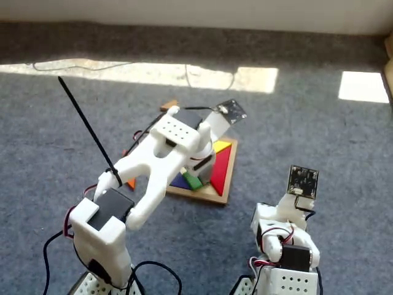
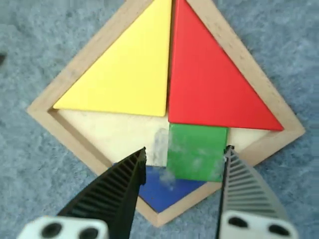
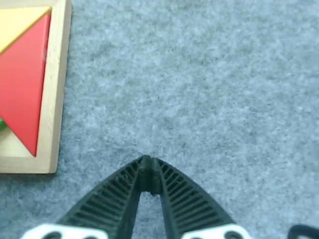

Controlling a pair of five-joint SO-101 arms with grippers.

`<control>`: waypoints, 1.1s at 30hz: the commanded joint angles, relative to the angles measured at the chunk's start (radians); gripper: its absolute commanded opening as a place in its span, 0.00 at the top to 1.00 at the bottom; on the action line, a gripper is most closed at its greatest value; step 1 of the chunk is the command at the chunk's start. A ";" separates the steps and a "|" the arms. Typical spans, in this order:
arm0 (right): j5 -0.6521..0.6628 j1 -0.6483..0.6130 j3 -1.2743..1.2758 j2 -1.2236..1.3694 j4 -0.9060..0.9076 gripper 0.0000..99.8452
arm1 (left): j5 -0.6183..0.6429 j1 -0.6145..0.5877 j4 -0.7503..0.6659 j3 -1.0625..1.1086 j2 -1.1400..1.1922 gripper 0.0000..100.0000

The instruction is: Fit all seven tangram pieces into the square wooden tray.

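Where the grey carpet (image 3: 199, 74) lies, the square wooden tray (image 2: 75, 72) sits flat, and in the high view the left arm (image 1: 153, 166) hides much of it. Inside the tray, the yellow triangle (image 2: 129, 74) and the red triangle (image 2: 209, 84) each lay their long side along a tray wall, with their square corners pointing at the tray's middle. The green square (image 2: 197, 159) touches the red triangle's short side, its edges running diagonal to the tray walls. Beyond it, a blue piece (image 2: 169, 191) fills a tray corner; the fingers cut off its outline. The left gripper (image 2: 187, 149) hangs over the tray, spread wide astride the green square. The right gripper (image 3: 149, 164), pressed together, is above the carpet, apart from the tray's red-triangle corner.
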 commanded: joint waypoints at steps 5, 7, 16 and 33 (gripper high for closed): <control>-0.014 0.008 0.093 -0.010 0.008 0.99 | -0.002 -0.059 0.078 -0.058 -0.047 0.80; -0.014 0.008 0.093 -0.010 0.008 0.99 | -0.002 -0.061 0.071 -0.022 -0.047 0.80; -0.014 0.008 0.093 -0.010 0.008 0.99 | -0.002 -0.068 -0.176 0.150 -0.047 0.80; -0.014 0.008 0.093 -0.010 0.008 0.99 | 0.147 -0.208 -0.066 0.061 -0.358 0.80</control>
